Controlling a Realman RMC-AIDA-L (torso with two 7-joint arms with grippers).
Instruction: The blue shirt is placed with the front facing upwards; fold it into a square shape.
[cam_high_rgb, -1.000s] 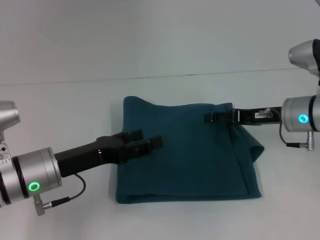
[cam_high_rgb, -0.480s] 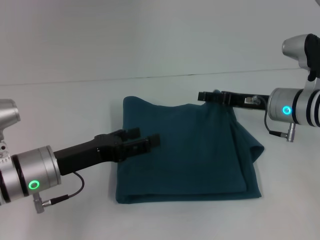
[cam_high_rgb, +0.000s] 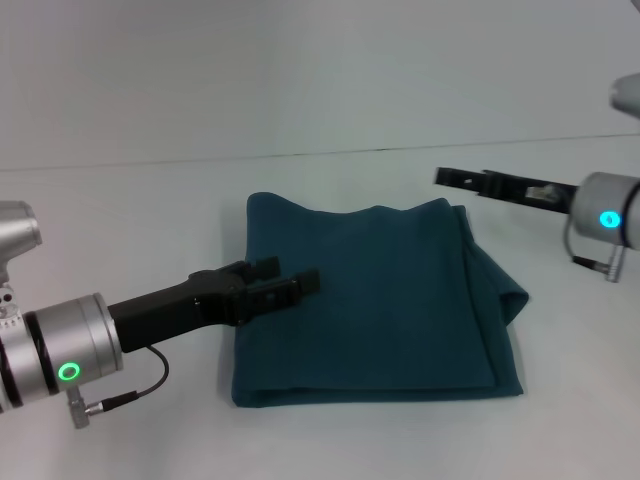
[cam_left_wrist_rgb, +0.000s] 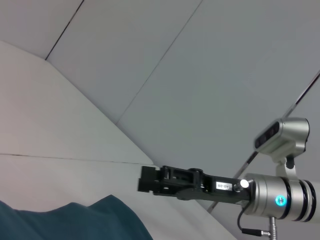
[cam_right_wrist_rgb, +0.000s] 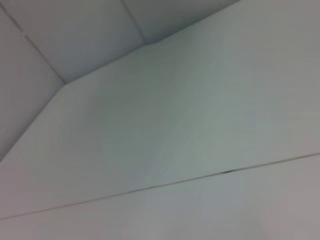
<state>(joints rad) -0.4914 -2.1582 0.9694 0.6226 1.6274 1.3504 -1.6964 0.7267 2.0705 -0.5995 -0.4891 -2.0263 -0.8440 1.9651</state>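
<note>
Already the blue shirt (cam_high_rgb: 375, 305) lies folded near-square mid-counter (cam_high_rgb: 120, 230). Left hand (cam_high_rgb: 290, 283), fingers spread, hovers over its left edge; right hand (cam_high_rgb: 450, 179) hangs beyond the far right corner, grip unreadable. Left wrist view shows that right hand (cam_left_wrist_rgb: 150, 179) clear of cloth (cam_left_wrist_rgb: 75, 222). Right wrist view: bare surfaces only. A dipping left finger could snag and unfold a layer.

You get soft, even overhead light with no glare on the tabletop (cam_high_rgb: 120, 210), only faint shadows under the blue shirt (cam_high_rgb: 370, 300) edges and the left gripper (cam_high_rgb: 285, 283), while the right wrist view is hazy and featureless and the right gripper (cam_left_wrist_rgb: 150, 179) reads sharply against the wall.
</note>
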